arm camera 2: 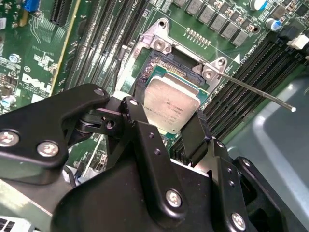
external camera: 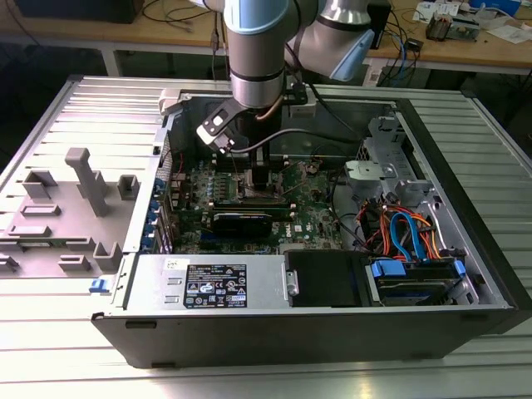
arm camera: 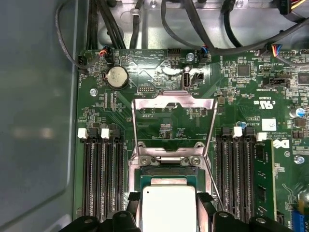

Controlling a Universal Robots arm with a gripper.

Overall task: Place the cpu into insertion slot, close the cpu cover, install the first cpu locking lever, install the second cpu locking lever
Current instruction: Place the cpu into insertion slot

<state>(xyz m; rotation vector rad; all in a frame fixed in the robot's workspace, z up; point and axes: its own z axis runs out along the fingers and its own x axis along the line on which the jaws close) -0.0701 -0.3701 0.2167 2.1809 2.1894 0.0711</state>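
Ribbed metal table (external camera: pixel 50 349) underneath; wooden workbench (external camera: pixel 499 48) behind on white legs (external camera: pixel 110 60), strewn with cables (external camera: pixel 405 46), papers (external camera: pixel 509 33).

Overall light: bright, even, from overhead.
Glare: washed-out cpu (arm camera: pixel 169 209) lid in first wrist view; sheen on ribbed table (external camera: pixel 249 378).
Shadow: computer case (external camera: pixel 332 337) interior dim beneath the arm (external camera: pixel 258 50).

An electronics lab: a cable-strewn workbench (external camera: pixel 495 55) behind an opened computer case (external camera: pixel 316 332).
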